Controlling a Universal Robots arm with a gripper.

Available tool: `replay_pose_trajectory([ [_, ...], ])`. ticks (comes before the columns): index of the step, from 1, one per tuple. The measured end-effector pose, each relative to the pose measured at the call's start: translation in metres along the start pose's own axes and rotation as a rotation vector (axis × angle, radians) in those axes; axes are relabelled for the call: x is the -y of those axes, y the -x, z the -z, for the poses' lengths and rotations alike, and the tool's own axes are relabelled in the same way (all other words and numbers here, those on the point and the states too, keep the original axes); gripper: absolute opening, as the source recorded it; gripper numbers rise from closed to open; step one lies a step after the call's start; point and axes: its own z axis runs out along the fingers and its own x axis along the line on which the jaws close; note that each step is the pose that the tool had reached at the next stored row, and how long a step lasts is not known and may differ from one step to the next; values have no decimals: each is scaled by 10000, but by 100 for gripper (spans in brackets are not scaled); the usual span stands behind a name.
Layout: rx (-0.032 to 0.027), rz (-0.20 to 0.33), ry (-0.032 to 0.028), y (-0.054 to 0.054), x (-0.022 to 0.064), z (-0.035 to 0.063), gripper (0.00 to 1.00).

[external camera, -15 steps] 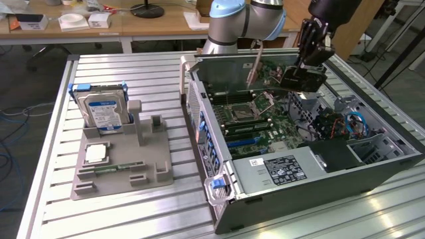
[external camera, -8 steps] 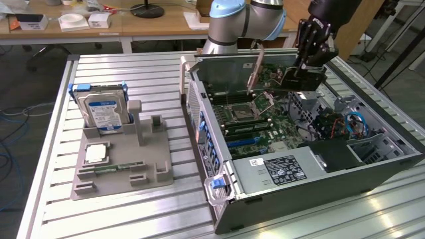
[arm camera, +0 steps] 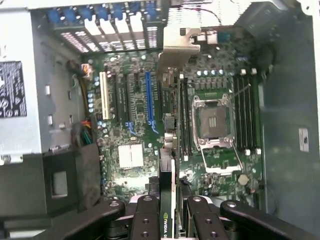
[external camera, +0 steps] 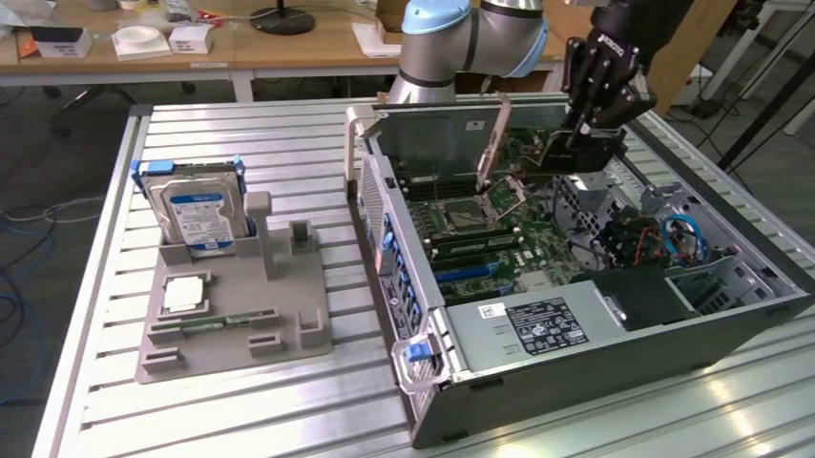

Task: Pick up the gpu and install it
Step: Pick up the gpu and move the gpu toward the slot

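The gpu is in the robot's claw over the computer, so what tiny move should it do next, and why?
Probably a small sideways nudge toward the long blue slot. The gripper holds the gpu edge-down above the motherboard, and in the wrist view its edge looks lined up beside that slot, not over it. Lowering it now could miss.

My gripper [arm camera: 168,214] is clamped on the gpu [arm camera: 167,175], a black finger [arm camera: 145,217] against each face. The card shows edge-on, with a green NVIDIA label between the pads and its pale metal bracket [arm camera: 178,47] at the far end. It hangs over the motherboard [arm camera: 131,125], parallel to the long blue slot [arm camera: 148,97], between that slot and the open CPU socket [arm camera: 215,120]. The white slot [arm camera: 104,95] lies beyond the blue one, toward the labelled power supply [arm camera: 20,95].
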Motion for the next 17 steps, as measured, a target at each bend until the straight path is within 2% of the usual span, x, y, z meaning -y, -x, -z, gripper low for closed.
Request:
replay_pose_trajectory([
  [7,-45,1092,4,0,0,-3,26],
  [17,-44,1116,1,1,1,-10,26],
])
